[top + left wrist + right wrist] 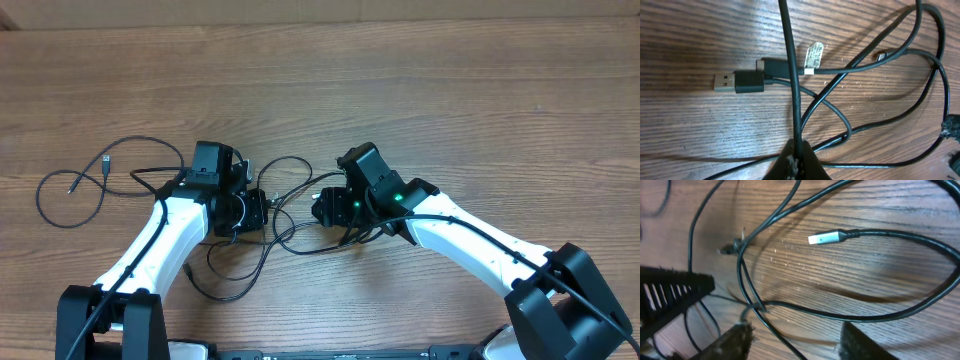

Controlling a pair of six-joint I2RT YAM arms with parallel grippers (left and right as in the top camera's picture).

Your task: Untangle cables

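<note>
We see the left hand (pixel 797 162) clenched on one of the cables (pixel 790 65): in its wrist view the fingertips meet at the bottom edge, and a thin black cord runs straight up from between them, raised over the other strands. Beneath that cord on the wooden counter (pixel 450 90) lie a black USB plug (pixel 725 82) with a silver end and, just beside it, a second black connector bearing a small white label (pixel 814 55). Several loops cross one another to the right of these. The right hand (pixel 795 342) is released. Its fingers (pixel 737 342) stand apart low over the counter, and a strand passes through the gap between them without being pinched. Ahead of it, a cord ending in a silver-white plug (pixel 822 238) curves round in a wide loop. From overhead, we find the knotted part of the cables lying between the two hands near the middle of the counter. A looser loop with two small plug ends trails off beyond the left arm.
</note>
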